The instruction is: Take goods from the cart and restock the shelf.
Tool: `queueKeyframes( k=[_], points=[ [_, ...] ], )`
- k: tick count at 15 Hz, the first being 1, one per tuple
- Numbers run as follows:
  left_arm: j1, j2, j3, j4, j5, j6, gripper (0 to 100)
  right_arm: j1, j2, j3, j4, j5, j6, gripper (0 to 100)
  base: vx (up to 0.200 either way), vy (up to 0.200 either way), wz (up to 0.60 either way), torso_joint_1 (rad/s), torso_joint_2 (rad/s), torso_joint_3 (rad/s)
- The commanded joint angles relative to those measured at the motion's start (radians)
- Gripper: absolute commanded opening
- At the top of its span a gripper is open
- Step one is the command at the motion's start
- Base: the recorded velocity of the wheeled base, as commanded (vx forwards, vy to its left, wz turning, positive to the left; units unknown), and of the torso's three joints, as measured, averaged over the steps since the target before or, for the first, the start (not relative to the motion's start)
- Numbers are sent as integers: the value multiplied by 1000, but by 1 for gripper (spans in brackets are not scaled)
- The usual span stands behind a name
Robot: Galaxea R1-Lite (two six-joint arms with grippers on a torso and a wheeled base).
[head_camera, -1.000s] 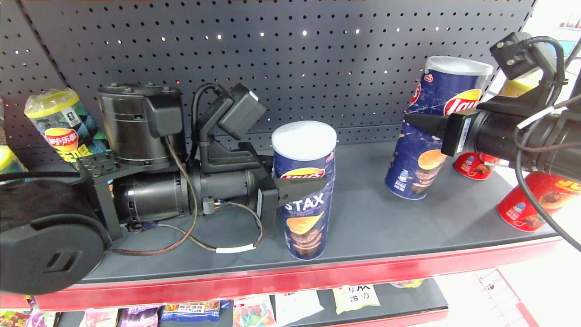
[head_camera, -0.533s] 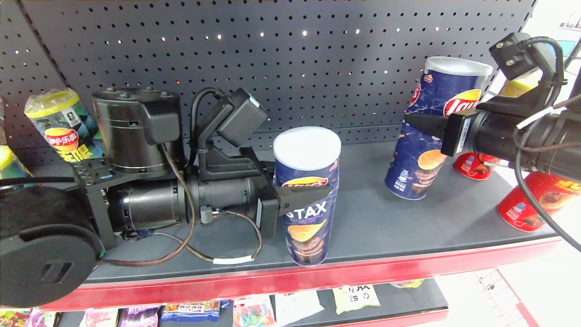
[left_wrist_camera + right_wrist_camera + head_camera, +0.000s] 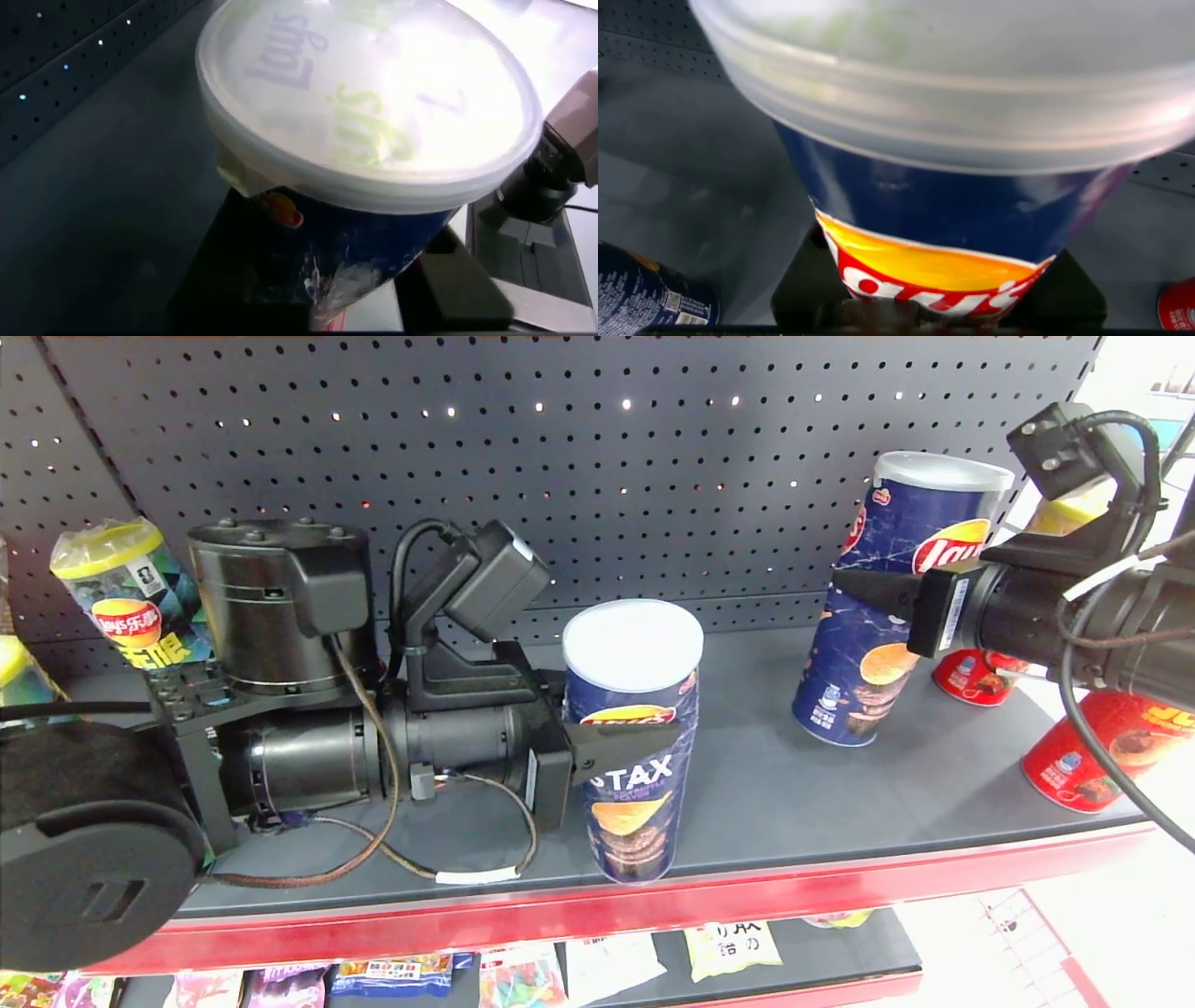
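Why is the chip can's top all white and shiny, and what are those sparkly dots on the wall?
Left wrist view: light glares off the lid of the left chip can, washing out its print. Head view: the sparkles are light coming through the pegboard's holes. Right wrist view: the lid of the right chip can shows less glare.

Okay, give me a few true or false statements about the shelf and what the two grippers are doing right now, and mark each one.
1. Each gripper is shut on a blue can. True: the left gripper grips the left blue can, and the right gripper grips the right blue can.
2. The left blue can has a red lid. False: its lid is white.
3. Red cans sit at the right end of the shelf. True.
4. The yellow-lidded can stands between the two blue cans. False: it is at the far left, beside the left arm.
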Motion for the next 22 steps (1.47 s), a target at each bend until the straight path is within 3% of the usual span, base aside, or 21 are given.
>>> queueKeyframes(
  k=[1,7,9,11,13,16,20,21,22],
  points=[
    [-1,4,0,1,0,1,100,-1,-2,1,0,1,0,0,0,0,0,0,0,0],
    [1,-14,19,1,4,-1,100,7,11,-5,1,16,-3,0,0,0,0,0,0,0],
    [1,-44,66,1,10,-1,100,16,31,-25,1,48,-5,0,0,0,0,0,0,0],
    [2,-123,178,1,24,-1,100,38,111,-91,0,54,-2,0,0,0,0,0,0,0],
    [2,-168,226,1,59,-1,100,57,160,-117,-14,56,1,0,0,0,0,0,0,0],
    [10,-254,303,2,156,-14,100,93,281,-135,-178,74,0,0,0,0,0,0,0,0],
    [12,-289,323,4,220,-54,100,139,331,-150,-220,76,0,0,0,0,0,0,0,0],
    [15,-297,316,4,248,-82,100,153,358,-186,-220,76,0,0,0,0,0,0,0,0],
    [18,-297,316,4,250,-82,100,153,372,-207,-220,77,0,0,0,0,0,0,0,0]
  ],
)
